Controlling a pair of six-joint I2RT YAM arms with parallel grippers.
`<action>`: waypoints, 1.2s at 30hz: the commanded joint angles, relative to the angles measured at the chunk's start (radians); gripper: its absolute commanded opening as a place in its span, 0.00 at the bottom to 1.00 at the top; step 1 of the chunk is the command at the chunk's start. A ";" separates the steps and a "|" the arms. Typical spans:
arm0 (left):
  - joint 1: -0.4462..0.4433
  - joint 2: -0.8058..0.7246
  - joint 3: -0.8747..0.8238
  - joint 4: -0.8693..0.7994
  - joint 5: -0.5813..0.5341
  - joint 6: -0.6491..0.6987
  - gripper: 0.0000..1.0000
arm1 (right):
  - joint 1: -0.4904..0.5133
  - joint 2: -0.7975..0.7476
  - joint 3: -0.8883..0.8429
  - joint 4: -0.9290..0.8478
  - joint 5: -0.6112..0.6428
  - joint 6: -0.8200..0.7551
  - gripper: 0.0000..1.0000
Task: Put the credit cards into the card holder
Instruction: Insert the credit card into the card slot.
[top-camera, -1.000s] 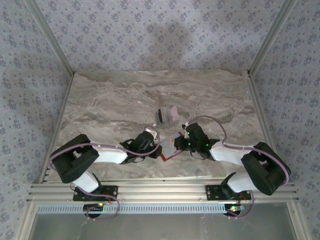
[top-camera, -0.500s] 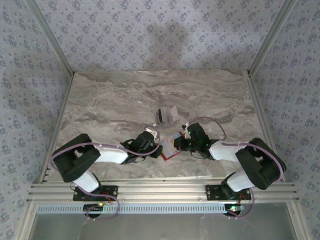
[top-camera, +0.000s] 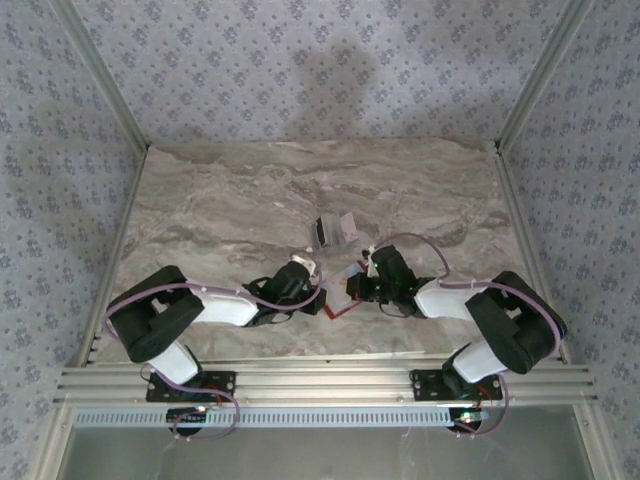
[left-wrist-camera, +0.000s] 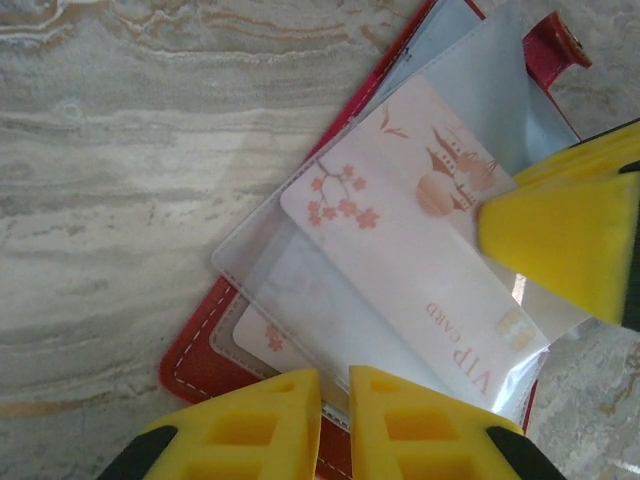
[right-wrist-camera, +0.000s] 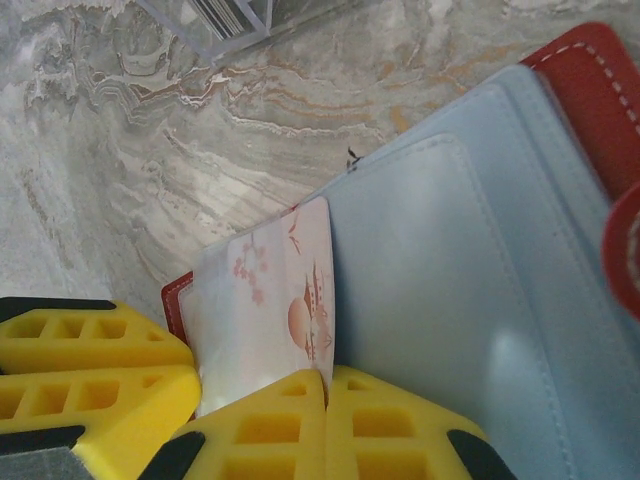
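Right gripper (right-wrist-camera: 327, 388) pinches the credit card (right-wrist-camera: 265, 300) by one long edge; it looks stiff and slick. Left gripper (left-wrist-camera: 335, 388) clamps a floppy clear pocket (left-wrist-camera: 285, 290) of the card holder (left-wrist-camera: 195, 352).

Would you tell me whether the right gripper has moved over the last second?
Yes. Against the unmoved clear box, the right gripper has edged slightly left, toward the left gripper.

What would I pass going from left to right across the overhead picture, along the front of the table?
Left arm → left pincer → red card holder → right pincer, pinching a credit card → right arm.
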 joint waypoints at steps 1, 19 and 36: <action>-0.007 0.078 -0.010 -0.117 -0.009 0.009 0.16 | 0.040 0.063 -0.008 -0.090 0.030 -0.029 0.00; 0.000 0.116 0.028 -0.127 -0.004 0.017 0.16 | 0.177 0.097 0.067 -0.084 0.020 -0.063 0.02; 0.022 0.061 0.019 -0.179 -0.033 0.044 0.16 | 0.166 -0.019 0.128 -0.299 0.149 -0.080 0.46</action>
